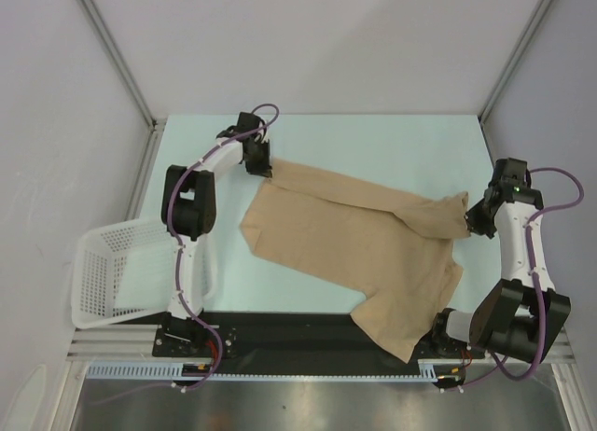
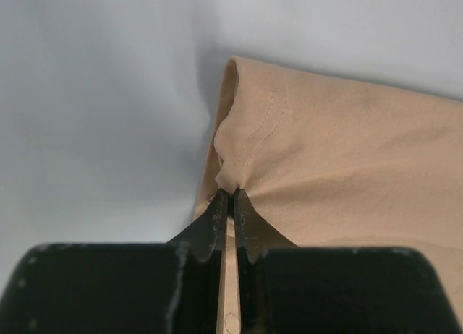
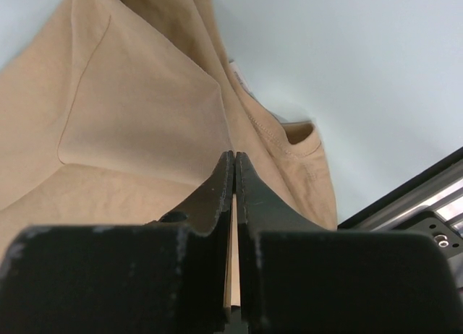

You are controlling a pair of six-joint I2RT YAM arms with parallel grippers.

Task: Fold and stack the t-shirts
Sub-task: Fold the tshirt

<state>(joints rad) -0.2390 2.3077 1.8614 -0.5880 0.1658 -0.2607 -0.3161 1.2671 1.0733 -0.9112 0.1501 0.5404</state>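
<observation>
Closed hard on the t-shirt (image 1: pixel 354 240) with the left fingers (image 2: pixel 221 217): a small pucker of tan cloth nipped right at the tips, a thin strip of it showing down the slit between them. Just beyond those tips, a double-stitched hem curving up and away, the cloth spreading off to the right of the fingers. Shut as well with the right fingers (image 3: pixel 226 178), tips pressed together, a sliver of tan fabric caught in the slit between them. Ahead and to the left of the right fingers, a broad creased panel of the t-shirt. Ahead and to their right, a stitched edge with an opening, sleeve or neck, cannot tell which, lying on the pale bench (image 1: pixel 373 142). Far right of those fingers, a metal rail (image 3: pixel 427 204) at the bench edge. From above: stretched slantwise between the two pairs of fingers, one corner gathered at the left fingers toward the far side of the bench, the other end bunched at the right fingers. Between them, spread over the bench, a lower part trailing away from both toward the near edge and over the dark strip (image 1: pixel 280 324) by the right arm's base. Well off to the outside of the left fingers, near the left arm's base, a white lattice basket (image 1: pixel 103 272), set at a tilt, apart from the t-shirt.
</observation>
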